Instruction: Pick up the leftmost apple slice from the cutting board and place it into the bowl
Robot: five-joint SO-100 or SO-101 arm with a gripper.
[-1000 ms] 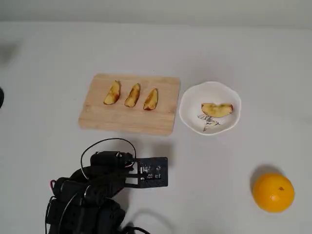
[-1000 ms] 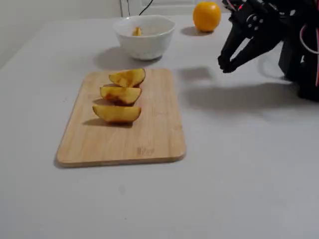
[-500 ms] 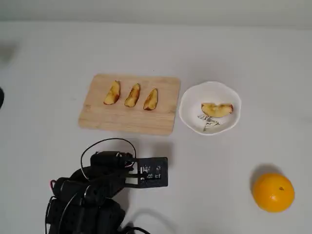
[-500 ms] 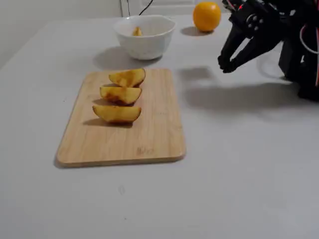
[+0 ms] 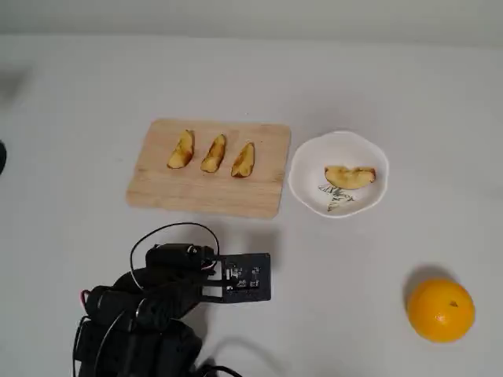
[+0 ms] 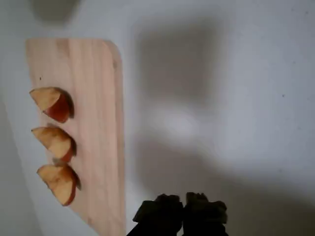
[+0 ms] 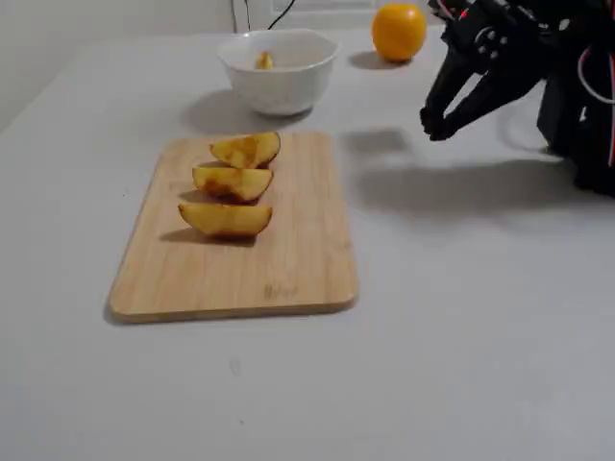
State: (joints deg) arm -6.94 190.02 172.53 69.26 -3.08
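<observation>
Nearest the overhead camera, at the bench's near edge, your black two-finger hand (image 5: 263,288) sits folded back over bare bench, apart from everything. Its fingertips (image 6: 168,212) look pressed together with nothing between them, as the wrist view and the fixed view both suggest.

You will find the broad crescent apple slice with browned yellow flesh and reddish skin (image 5: 350,177) already lying inside the small white scalloped ceramic bowl (image 5: 302,177), over the grey sketch on its floor. That bowl stands just beside the right end of the rectangular light-wood cutting board (image 5: 208,196), toward the middle of the bench. Three slimmer apple wedges (image 5: 214,154) remain in a row on the board. A round orange (image 5: 440,309) rests well apart, toward the near right corner of the bench in the overhead view.

Judging from this, your placing step is still to be done and the arm is parked. If you mean to carry a wedge, you would need to spread the fingers, reach forward over the board, and come down on the wedge at the left end.
</observation>
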